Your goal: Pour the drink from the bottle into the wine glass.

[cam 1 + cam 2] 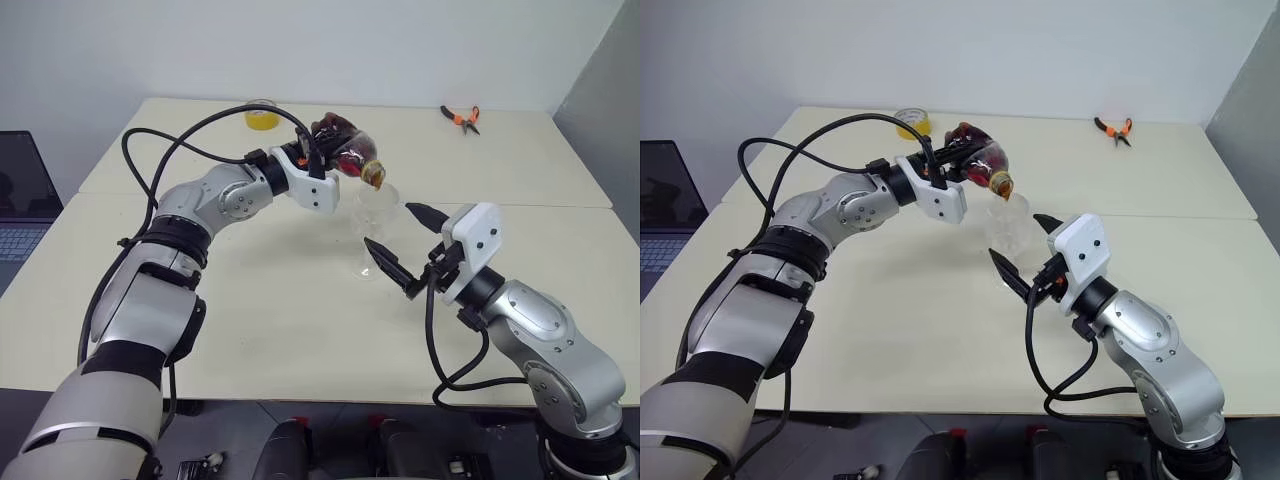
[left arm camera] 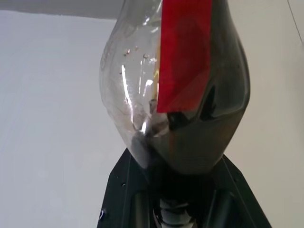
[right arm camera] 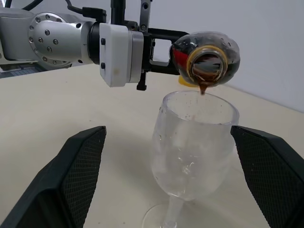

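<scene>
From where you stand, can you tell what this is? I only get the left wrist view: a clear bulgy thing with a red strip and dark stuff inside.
Observer: It's the bottle, tipped over in the left gripper, which is shut on it, with its open mouth above the wine glass.
Operator: Is anything coming out?
Observer: Yes, a thin dribble of the drink hangs from the mouth, just over the rim.
Operator: Is someone holding the glass?
Observer: No. The right gripper is open, one finger on either side of the bowl, not touching it.
</scene>
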Tool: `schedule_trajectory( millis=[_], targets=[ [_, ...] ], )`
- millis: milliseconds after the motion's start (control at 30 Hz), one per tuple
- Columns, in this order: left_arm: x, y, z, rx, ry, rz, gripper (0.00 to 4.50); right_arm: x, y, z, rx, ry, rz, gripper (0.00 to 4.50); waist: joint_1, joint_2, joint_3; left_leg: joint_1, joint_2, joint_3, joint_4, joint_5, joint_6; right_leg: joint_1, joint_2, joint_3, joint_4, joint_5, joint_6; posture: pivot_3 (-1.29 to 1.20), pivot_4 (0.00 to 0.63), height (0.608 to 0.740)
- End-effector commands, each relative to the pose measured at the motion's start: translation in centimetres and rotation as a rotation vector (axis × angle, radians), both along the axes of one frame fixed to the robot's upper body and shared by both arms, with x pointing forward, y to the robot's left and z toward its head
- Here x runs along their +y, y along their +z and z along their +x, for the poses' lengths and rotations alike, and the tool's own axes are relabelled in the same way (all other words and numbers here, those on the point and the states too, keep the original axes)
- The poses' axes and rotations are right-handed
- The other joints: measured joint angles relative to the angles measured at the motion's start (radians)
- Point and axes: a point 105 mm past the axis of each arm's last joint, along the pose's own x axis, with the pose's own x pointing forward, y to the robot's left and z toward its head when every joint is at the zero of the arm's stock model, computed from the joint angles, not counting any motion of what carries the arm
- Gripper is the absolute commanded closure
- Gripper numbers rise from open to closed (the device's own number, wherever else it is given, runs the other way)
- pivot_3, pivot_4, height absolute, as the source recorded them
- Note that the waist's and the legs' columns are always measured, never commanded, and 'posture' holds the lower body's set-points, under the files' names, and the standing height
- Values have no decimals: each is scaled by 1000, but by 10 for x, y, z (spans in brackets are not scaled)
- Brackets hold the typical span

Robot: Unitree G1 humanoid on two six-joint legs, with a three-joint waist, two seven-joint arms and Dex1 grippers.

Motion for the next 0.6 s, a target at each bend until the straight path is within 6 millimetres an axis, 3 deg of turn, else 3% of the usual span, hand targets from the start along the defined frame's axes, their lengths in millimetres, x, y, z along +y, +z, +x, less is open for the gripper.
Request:
schedule_trajectory(
  millis=[33,600],
  targets=[
    [-1,29,-3,-89,-16,-36,3870,2,9,-5,-45,7,9,0,0,0,0,0,0,0,0,0,0,0,0,0,0,0,0,0,150,740],
    [5,27,3,-106,25,-14,3870,4,10,-6,-41,15,12,0,0,0,0,0,0,0,0,1,-1,0,0,0,1,0,0,0,150,740]
  ],
)
